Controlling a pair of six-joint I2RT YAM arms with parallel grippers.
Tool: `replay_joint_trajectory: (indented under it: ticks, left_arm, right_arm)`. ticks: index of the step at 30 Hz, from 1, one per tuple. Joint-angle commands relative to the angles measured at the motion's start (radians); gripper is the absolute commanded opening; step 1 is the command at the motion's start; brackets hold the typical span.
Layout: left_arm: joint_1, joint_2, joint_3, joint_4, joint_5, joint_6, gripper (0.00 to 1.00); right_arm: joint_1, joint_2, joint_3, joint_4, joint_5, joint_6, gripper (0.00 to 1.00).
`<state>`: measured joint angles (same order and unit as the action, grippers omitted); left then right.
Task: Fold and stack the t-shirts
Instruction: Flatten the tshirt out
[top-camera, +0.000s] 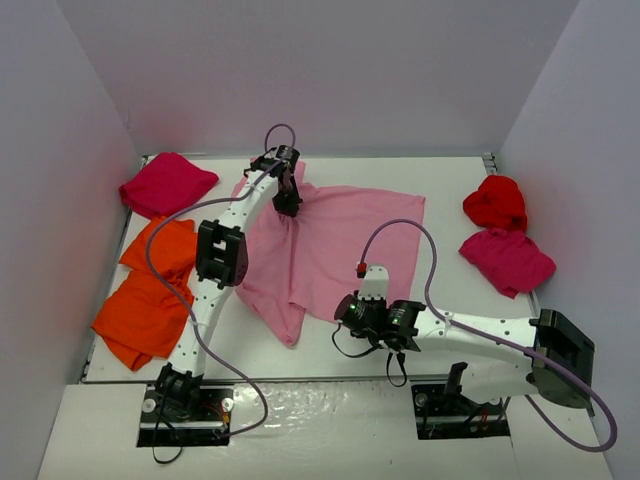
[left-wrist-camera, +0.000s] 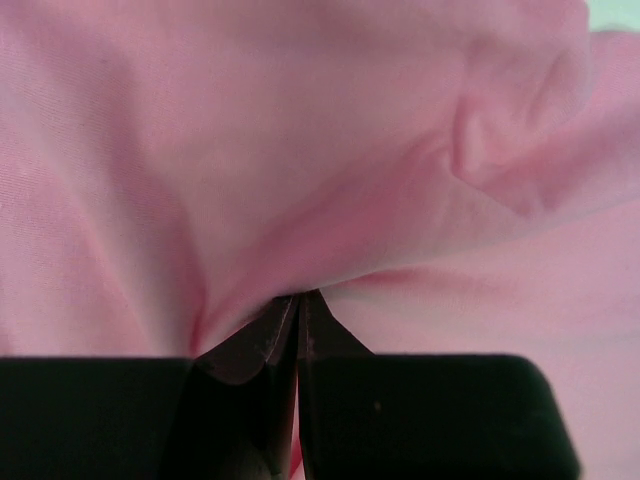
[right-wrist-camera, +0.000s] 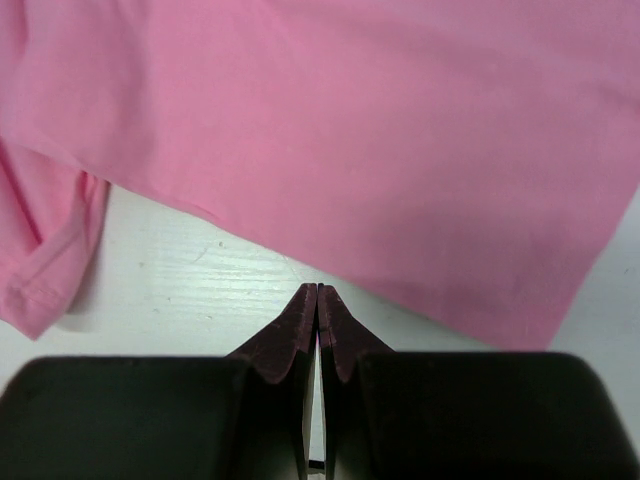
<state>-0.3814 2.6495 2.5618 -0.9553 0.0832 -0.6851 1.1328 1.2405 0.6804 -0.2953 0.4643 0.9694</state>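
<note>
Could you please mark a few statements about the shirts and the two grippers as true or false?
1. The left gripper has its jaws shut on the pink t-shirt. True.
2. The right gripper holds the pink hem. False: its jaws are shut on nothing, with bare table at their tips, beside the hem.
3. The orange t-shirts lie on the table's right side. False: they lie on its left side.
4. The red t-shirt sits far right, next to a magenta t-shirt. True.

One pink shirt (top-camera: 340, 240), two orange shirts (top-camera: 165, 248) (top-camera: 140, 318), two magenta shirts (top-camera: 167, 184) (top-camera: 506, 259), one red shirt (top-camera: 495, 203).
</note>
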Motion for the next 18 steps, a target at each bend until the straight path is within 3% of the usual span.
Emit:
replay_joint_trajectory:
  ticks: [1,8,13,18]
  left_arm:
    - [0.04,-0.051,-0.027,-0.016,-0.064,0.082,0.0]
    - [0.015,-0.283,-0.324,0.226,0.026,0.137,0.0]
    - [-0.06,-0.451,-0.414,0.26,-0.066,0.225,0.0]
    - [-0.078,-0.679,-0.559,0.287,-0.101,0.206,0.0]
  right_arm:
    - [-0.005,0.041,0.011,-0.013,0.054,0.014,0.0]
    - [-0.004,0.035,-0.015,0.009,0.053,0.023,0.0]
    - [-0.008,0.039,-0.03,0.031,0.067,0.006,0.0]
    - [-0.059,0.081,-0.016,0.049,0.096,-0.009,0.0]
